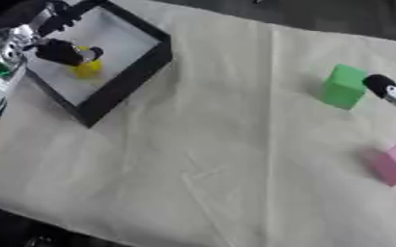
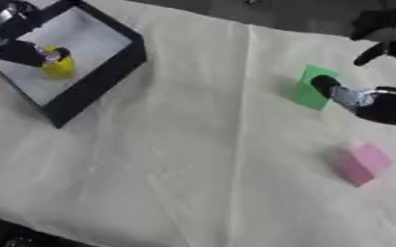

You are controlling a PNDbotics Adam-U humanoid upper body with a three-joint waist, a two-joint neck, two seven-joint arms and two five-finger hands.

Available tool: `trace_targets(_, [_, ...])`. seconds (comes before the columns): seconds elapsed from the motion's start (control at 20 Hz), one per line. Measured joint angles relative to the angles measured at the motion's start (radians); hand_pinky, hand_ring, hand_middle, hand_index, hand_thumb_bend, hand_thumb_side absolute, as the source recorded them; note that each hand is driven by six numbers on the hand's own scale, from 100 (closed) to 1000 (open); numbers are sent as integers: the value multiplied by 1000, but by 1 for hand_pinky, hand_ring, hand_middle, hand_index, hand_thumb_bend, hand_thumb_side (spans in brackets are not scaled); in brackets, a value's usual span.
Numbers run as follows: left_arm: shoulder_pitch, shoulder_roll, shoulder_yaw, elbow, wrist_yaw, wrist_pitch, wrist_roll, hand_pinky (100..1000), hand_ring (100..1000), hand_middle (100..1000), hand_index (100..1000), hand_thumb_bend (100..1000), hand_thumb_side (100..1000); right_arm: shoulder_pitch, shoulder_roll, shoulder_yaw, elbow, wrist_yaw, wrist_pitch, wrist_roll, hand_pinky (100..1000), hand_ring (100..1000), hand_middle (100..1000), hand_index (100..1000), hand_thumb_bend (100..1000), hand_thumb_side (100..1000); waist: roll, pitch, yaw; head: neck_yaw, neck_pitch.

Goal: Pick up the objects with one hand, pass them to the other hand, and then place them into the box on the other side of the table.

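A yellow object point(image 1: 87, 68) stands inside the black box point(image 1: 125, 79) at the table's far left corner. My left hand point(image 1: 60, 51) reaches over the box from the left, its fingers and thumb open above the yellow object. A green block point(image 1: 345, 86) stands upright at the right of the table. My right hand point(image 2: 360, 98) comes in from the right edge with its fingers spread; one fingertip point(image 2: 324, 84) hovers well above the table, clear of the block. A pink block point(image 2: 363, 164) lies nearer, toward the right edge, apart from both hands.
The table is covered with a creased beige cloth point(image 1: 210, 154). Silver and black parts of my left arm point(image 1: 15, 36) crowd the far left beside the box. The table's front edge runs along the lower left.
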Motion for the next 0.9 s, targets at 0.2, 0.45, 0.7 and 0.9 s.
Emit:
trace_targets(0.2, [5,8,11,-2,-12,-4,9,848,699,653,780,374,224,0,0,-5,0,0,2,-8,509,870,564,680,615,100,1,0,-1,-5,1])
trace_targets(0.45, [30,8,45,-73,68,19,69,864,661,627,746,100,264,5,-31,-18,0,8,36,-25,518,879,581,703,626,113,-2,-7,-2,-72,16])
trace_targets(0.7, [80,24,74,-225,244,24,184,860,648,624,753,100,404,42,-105,-25,0,9,134,-23,533,900,616,740,658,181,-11,-21,-12,-139,20])
trace_targets(0.9, [130,31,81,-333,363,2,252,868,653,626,757,100,435,90,-171,-27,-1,-1,202,-3,571,912,661,777,627,286,-15,-24,-27,-171,20])
